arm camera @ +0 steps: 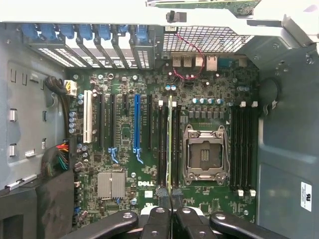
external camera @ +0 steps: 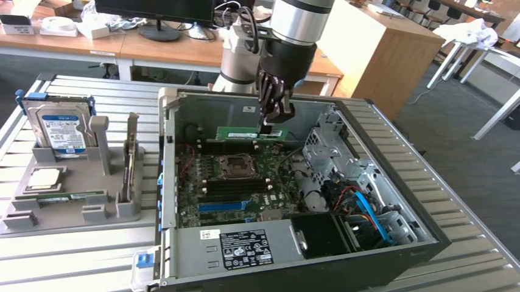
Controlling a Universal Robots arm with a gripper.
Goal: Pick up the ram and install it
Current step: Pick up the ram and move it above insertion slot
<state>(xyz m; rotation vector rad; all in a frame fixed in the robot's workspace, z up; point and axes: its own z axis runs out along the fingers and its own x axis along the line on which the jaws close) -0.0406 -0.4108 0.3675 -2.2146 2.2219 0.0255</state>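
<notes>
My claw (external camera: 274, 121) is clamped shut on the ram (external camera: 243, 132), holding it edge-down inside the open computer case (external camera: 382, 176), above the motherboard and between the empty CPU socket (external camera: 235, 163) and the blue slot. In the wrist view the ram (arm camera: 170, 144) shows as 1 thin pale line running out from between the claw (arm camera: 169, 191) tips, parallel to the black memory slots (arm camera: 162, 149) just beside the CPU socket (arm camera: 203, 154). My main worry is alignment. The line sits between 2 of those slots, and I cannot tell which it is meant for, so a descent from here could land the stick on a slot wall or on the board between them. In the exterior view the grip looks off-centre, nearer 1 end of the stick, so pushing down could tilt it and seat only that end, or make it slip in the claw. If the notch faces the wrong way, force would damage the contacts. The stick's contact edge and notch are hidden from me. I cannot make out whether the slot latches are open, and neither view shows how high the stick is above the slots.
</notes>
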